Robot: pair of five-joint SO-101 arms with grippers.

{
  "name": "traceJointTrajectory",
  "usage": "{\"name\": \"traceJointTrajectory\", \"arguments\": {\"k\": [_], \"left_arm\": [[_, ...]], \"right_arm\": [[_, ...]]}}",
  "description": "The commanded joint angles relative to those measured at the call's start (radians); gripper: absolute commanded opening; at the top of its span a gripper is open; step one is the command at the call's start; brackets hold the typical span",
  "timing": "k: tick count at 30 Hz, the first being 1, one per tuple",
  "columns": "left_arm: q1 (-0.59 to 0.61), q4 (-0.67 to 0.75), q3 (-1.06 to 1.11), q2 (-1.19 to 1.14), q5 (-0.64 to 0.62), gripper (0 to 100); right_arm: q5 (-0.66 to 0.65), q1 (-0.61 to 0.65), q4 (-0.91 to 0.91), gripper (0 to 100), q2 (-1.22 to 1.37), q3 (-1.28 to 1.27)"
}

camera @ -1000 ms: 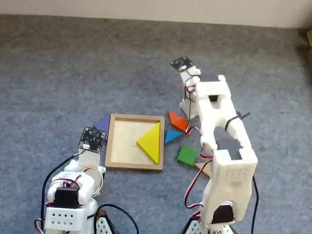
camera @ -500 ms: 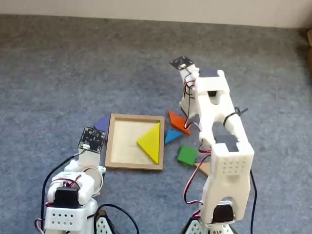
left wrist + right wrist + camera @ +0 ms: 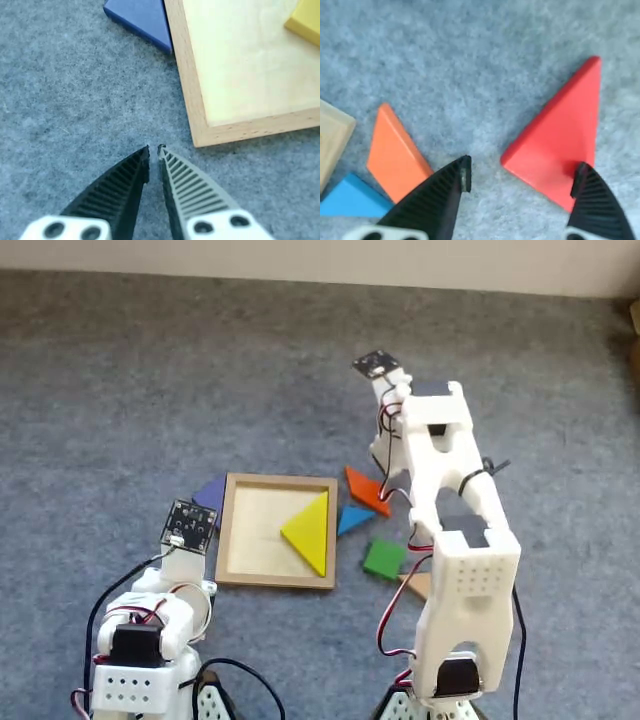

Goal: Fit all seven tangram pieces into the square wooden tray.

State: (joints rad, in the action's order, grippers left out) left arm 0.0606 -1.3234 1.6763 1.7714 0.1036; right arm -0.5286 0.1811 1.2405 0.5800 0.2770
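Note:
The square wooden tray (image 3: 232,530) lies left of centre on the carpet, with a yellow triangle (image 3: 310,530) in its right half. A dark blue triangle (image 3: 209,490) rests against its left rim. To the tray's right lie an orange piece (image 3: 364,489), a light blue triangle (image 3: 352,518), a green square (image 3: 383,558) and a tan piece (image 3: 418,585). My right gripper (image 3: 522,179) is open just above a red triangle (image 3: 560,135), one finger on each side of its near corner. My left gripper (image 3: 153,150) is shut and holds nothing, close to the tray's corner (image 3: 200,135).
Grey carpet covers the whole table. The right arm (image 3: 440,470) stretches over the pieces right of the tray. The left arm's base (image 3: 140,640) sits near the front left. Open carpet lies behind and far left of the tray.
The right arm has shifted slightly farther from its base. The left arm and all the pieces have stayed put.

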Motion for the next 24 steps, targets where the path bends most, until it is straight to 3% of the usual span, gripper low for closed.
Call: {"name": "traceJointTrajectory", "arguments": {"k": [1, 24], "left_arm": [[0.01, 0.0, 0.021, 0.041, 0.0, 5], [0.01, 0.0, 0.021, 0.041, 0.0, 5]], "right_arm": [[0.006, -0.008, 0.01, 31.3, -0.018, 0.076], [-0.046, -0.012, -0.044, 31.0, 0.13, 0.039]]}}
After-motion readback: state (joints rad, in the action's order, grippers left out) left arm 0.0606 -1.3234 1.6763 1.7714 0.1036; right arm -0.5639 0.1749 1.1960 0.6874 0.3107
